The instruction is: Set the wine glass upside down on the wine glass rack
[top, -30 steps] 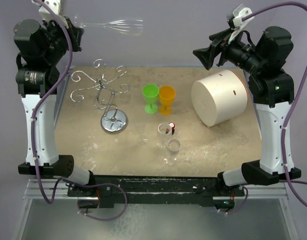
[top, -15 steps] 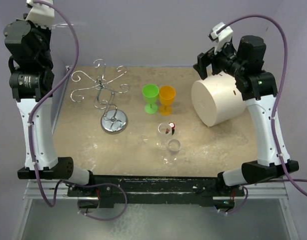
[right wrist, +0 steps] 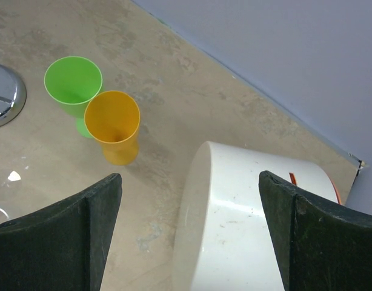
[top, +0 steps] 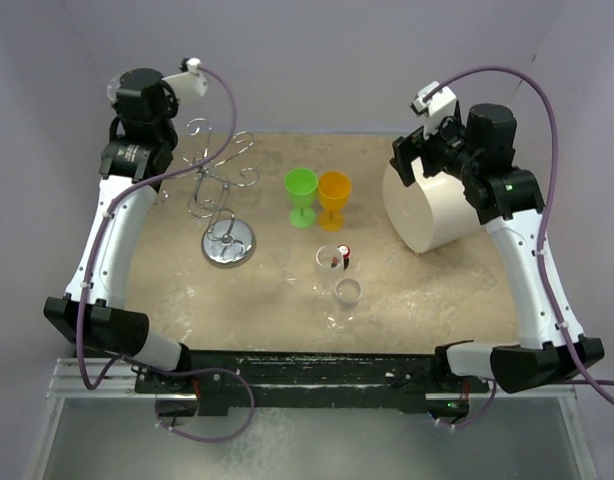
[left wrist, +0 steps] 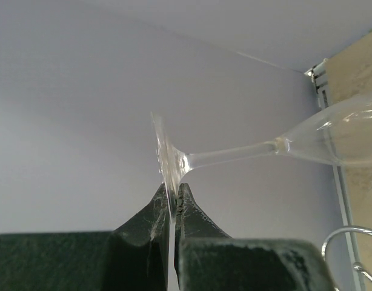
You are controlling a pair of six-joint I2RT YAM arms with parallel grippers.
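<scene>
Raised beside the wire wine glass rack [top: 228, 245], the left fingers [left wrist: 151, 219] pinch the flat foot of the clear wine glass [left wrist: 234, 156]. The right fingers [right wrist: 65, 236] are spread open.

The wine glass rack [top: 228, 244] stands on the table [top: 467, 290], left of a green goblet [top: 301, 183], an orange goblet [top: 334, 187] and a white cylinder [top: 442, 210].

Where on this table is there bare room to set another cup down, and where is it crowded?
Free: the near-left corner of the table, before the wine glass rack, and the near-right stretch between the clear glasses and the white cylinder. Crowded: the middle, where the green cup, orange cup and clear glasses cluster.
</scene>
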